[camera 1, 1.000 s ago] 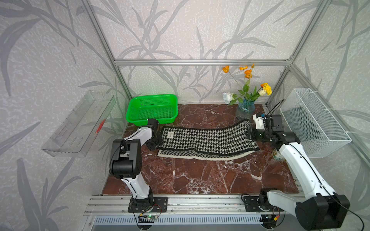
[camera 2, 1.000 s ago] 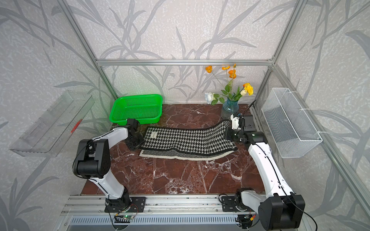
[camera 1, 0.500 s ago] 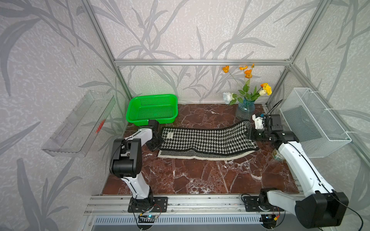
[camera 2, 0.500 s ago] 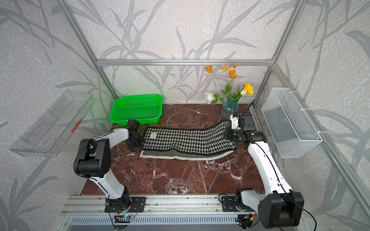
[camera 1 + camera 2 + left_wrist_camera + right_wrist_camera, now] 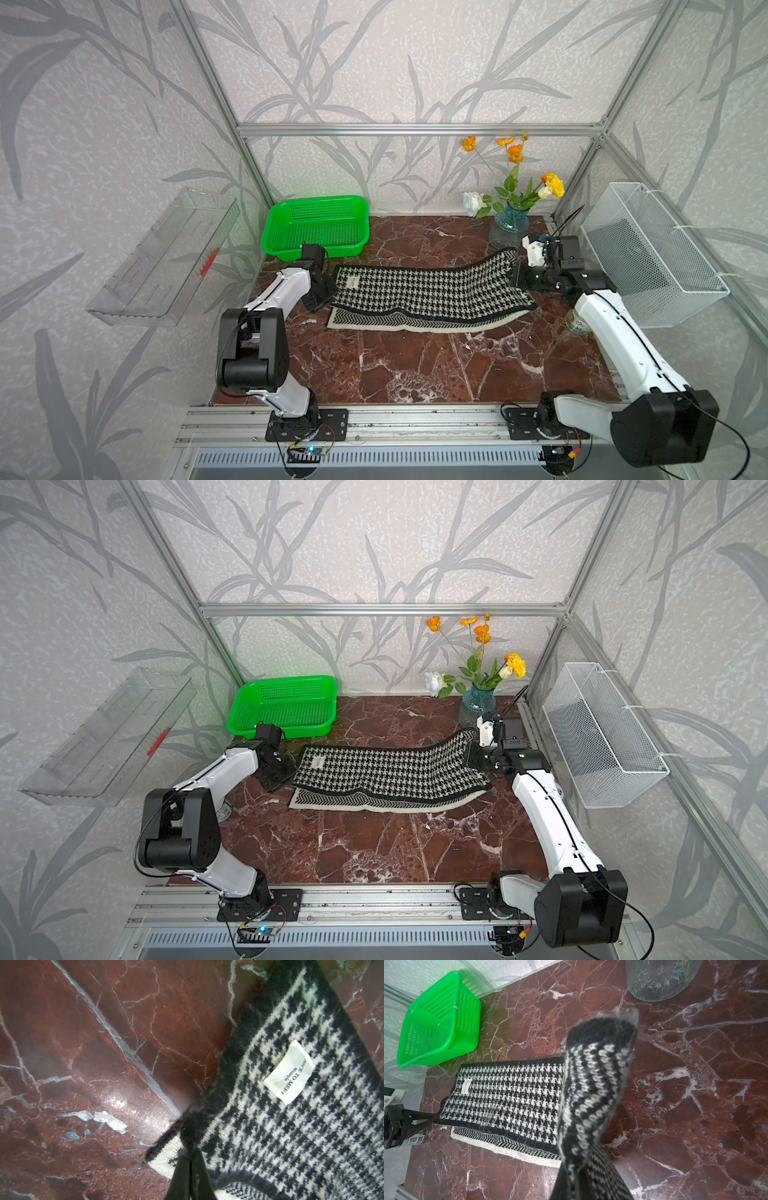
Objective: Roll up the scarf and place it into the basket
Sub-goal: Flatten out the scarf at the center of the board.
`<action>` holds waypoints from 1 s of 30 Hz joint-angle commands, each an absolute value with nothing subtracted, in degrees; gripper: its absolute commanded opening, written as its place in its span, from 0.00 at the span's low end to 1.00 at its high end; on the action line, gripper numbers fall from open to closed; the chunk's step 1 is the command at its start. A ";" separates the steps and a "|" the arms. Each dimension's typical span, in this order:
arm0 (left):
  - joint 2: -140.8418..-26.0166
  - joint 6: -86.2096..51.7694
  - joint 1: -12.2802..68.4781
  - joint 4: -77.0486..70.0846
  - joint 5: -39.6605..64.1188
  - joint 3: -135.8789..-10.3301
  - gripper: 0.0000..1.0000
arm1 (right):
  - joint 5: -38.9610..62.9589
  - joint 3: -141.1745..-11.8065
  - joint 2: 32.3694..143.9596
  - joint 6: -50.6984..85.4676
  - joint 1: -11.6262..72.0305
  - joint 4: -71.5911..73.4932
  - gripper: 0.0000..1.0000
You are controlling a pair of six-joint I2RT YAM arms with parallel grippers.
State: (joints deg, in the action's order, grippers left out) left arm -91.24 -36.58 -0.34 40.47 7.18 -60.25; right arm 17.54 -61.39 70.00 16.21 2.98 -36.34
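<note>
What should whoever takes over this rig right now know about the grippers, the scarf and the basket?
Left gripper: shut on a corner of the long black-and-white knitted scarf, at the end nearest the bright green perforated plastic basket, low on the red marble tabletop.
Right gripper: shut on the scarf's opposite end, raised off the table.
Scarf: spread out between the arms, houndstooth face up, not rolled.
Basket: at the far left corner, nothing in it.
Done: both ends gripped.
Left: roll the scarf, put it into the basket.
</note>
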 commanded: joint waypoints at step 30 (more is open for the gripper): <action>-66.97 -33.89 -4.54 52.18 17.93 -62.42 0.00 | 16.59 -67.56 79.61 16.17 -0.52 -34.81 0.00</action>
State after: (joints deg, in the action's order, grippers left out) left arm -68.95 -34.22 -4.19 49.34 16.47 -59.37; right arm 16.53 -65.84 78.89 16.05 -0.01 -36.01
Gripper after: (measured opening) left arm 0.048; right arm 0.049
